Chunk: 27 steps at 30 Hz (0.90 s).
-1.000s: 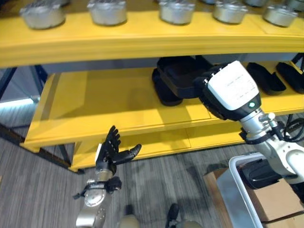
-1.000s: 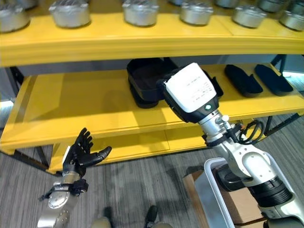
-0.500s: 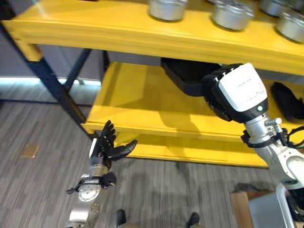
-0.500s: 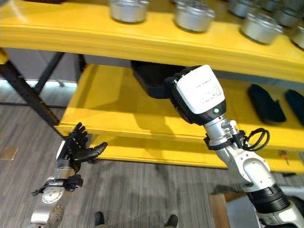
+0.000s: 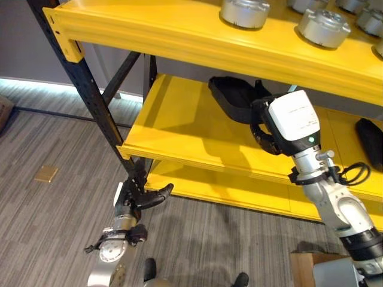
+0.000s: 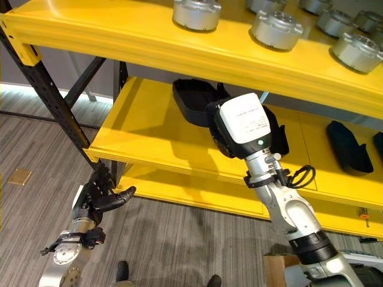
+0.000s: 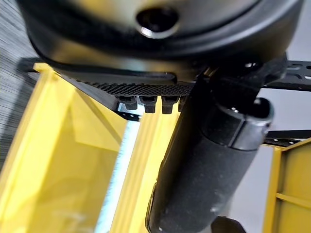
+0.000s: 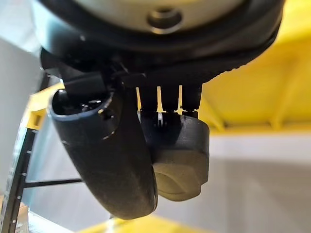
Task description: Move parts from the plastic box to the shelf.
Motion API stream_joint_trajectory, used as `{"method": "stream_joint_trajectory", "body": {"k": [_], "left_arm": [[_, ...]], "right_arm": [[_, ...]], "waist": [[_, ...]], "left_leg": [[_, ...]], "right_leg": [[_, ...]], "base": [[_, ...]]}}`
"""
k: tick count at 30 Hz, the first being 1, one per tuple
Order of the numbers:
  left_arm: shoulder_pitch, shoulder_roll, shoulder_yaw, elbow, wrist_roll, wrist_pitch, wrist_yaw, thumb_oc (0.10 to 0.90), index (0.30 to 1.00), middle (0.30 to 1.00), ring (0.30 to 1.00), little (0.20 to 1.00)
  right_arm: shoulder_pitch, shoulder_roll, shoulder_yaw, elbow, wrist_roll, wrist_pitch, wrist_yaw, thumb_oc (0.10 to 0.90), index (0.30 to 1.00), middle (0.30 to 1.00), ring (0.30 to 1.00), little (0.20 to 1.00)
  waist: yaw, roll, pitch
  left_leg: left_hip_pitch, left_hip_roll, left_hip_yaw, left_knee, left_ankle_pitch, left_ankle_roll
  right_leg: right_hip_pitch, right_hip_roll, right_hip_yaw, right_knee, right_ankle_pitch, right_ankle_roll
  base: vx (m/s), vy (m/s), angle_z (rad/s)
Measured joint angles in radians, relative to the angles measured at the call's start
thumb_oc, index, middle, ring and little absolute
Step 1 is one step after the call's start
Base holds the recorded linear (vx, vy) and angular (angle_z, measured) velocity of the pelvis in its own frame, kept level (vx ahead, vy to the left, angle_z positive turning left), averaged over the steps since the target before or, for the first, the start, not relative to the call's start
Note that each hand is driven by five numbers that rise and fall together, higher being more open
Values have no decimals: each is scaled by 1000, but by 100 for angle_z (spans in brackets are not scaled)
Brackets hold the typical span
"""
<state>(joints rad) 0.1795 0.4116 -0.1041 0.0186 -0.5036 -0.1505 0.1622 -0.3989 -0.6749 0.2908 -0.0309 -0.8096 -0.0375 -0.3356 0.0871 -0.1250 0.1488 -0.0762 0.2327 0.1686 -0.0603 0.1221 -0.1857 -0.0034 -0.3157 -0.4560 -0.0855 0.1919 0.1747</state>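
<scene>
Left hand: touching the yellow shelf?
Apart. In the left eye view the left hand hangs open over the floor, clear of the yellow shelf.

Both eye views look down from the head onto the yellow shelf (image 5: 197, 134) and the floor (image 5: 54, 203) near it, sharing almost the whole scene. Each wrist view looks along its own hand from very close, with shelf yellow beyond.
</scene>
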Motion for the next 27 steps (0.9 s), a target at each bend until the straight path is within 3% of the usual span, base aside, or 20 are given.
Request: {"method": "stream_joint_trajectory", "body": {"k": [7, 13, 15, 27], "left_arm": [[32, 2, -3, 0, 0, 0, -3, 900, 1000, 1000, 1000, 1000], [27, 2, -13, 1, -2, -1, -8, 900, 1000, 1000, 1000, 1000], [19, 4, -12, 1, -2, -2, -8, 900, 1000, 1000, 1000, 1000], [-61, 6, -13, 1, -3, -4, -17, 900, 1000, 1000, 1000, 1000]], "right_arm": [[-47, 68, 90, 222, 91, 42, 21, 400, 300, 300, 300, 300], [-197, 78, 124, 356, 191, 81, 24, 400, 300, 300, 300, 300], [-254, 78, 150, 392, 195, 85, 23, 400, 300, 300, 300, 300], [-308, 127, 166, 514, 246, 98, 18, 400, 300, 300, 300, 300]], "waist": [[27, 13, 4], [34, 72, 49], [32, 80, 62], [52, 87, 124]], "left_leg": [[-46, -2, 3, -2, 18, 5], [-85, -4, -9, -16, 48, 9], [-96, -4, -10, -16, 51, 8], [-118, -5, -18, -16, 53, 8]], "right_leg": [[-50, -4, 6, -1, 11, 18], [-85, -3, -2, -1, 26, 16], [-97, -3, -3, -1, 30, 16], [-112, -4, -18, -1, 32, 15]], "base": [[-57, 4, -2], [-61, -12, 5], [-21, -4, 1], [-7, 0, 1]]}}
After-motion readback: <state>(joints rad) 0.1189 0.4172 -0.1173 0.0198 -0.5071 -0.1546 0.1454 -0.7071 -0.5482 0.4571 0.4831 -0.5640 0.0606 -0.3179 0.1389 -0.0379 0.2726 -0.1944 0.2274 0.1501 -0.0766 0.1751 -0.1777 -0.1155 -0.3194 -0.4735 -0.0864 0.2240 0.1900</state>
